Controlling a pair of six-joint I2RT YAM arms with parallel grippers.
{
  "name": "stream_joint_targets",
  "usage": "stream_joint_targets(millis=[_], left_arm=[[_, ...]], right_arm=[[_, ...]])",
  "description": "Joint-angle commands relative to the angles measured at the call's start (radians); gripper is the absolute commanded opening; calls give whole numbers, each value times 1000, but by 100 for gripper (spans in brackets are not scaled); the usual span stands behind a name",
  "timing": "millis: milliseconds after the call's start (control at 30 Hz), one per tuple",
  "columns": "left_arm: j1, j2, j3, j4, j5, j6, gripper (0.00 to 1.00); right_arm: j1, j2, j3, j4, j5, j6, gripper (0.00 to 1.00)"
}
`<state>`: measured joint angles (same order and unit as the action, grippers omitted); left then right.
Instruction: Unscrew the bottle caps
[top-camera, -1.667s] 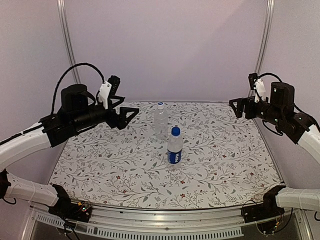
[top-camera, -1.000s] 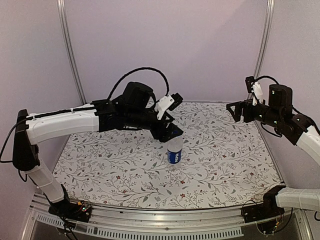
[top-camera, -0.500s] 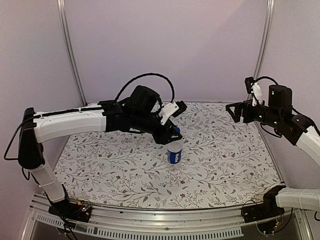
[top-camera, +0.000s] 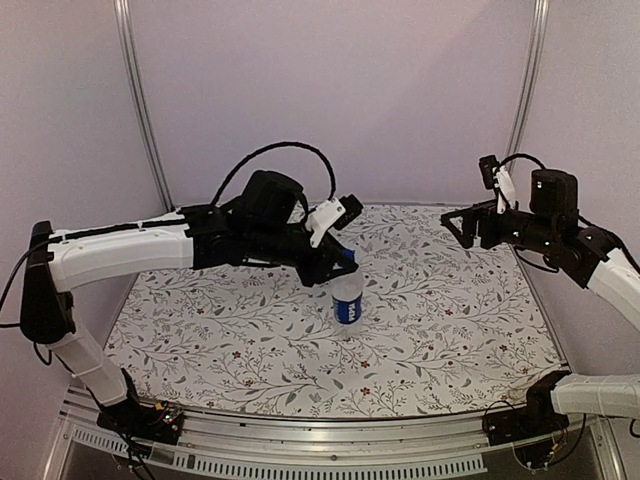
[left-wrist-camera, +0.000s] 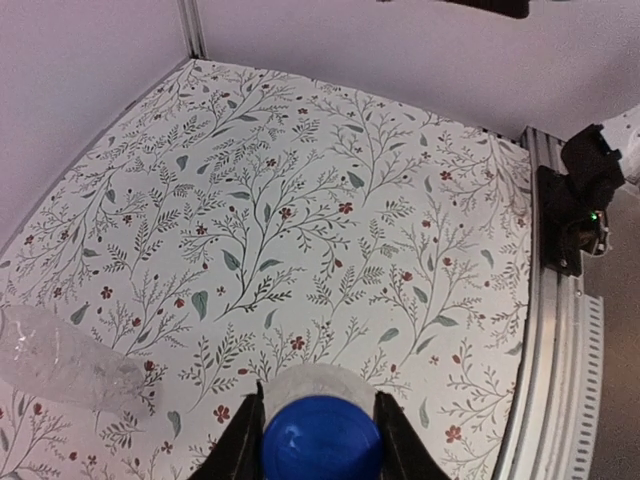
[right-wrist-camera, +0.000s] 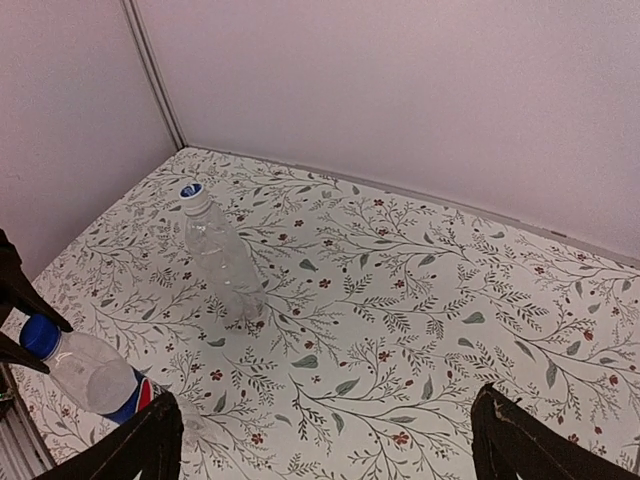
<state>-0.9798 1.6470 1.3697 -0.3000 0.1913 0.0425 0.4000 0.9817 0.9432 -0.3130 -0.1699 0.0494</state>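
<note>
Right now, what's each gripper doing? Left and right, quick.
Left gripper: closed on the blue cap of the labelled bottle.
Right gripper: open, holding nothing.

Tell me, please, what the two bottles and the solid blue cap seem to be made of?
The plain bottle looks like thin clear plastic: its wall is see-through with pale glints. The labelled bottle seems to be the same clear, glossy plastic. The solid blue cap is probably opaque plastic: even colour and a smooth top with a slight sheen.
</note>
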Motion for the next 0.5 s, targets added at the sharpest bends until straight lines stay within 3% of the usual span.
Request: stream_joint_targets(millis=[0, 200, 467], left_arm=[[21, -134, -71, 157, 56, -60, 13], [107, -273, -219, 430, 257, -179, 15], [143, -297, -222, 466, 305, -234, 15]], right_arm=[[39, 19, 33, 93, -183, -10, 99], [133, 67, 19, 197, -356, -67, 99], [301, 151, 32, 235, -406, -203, 99]])
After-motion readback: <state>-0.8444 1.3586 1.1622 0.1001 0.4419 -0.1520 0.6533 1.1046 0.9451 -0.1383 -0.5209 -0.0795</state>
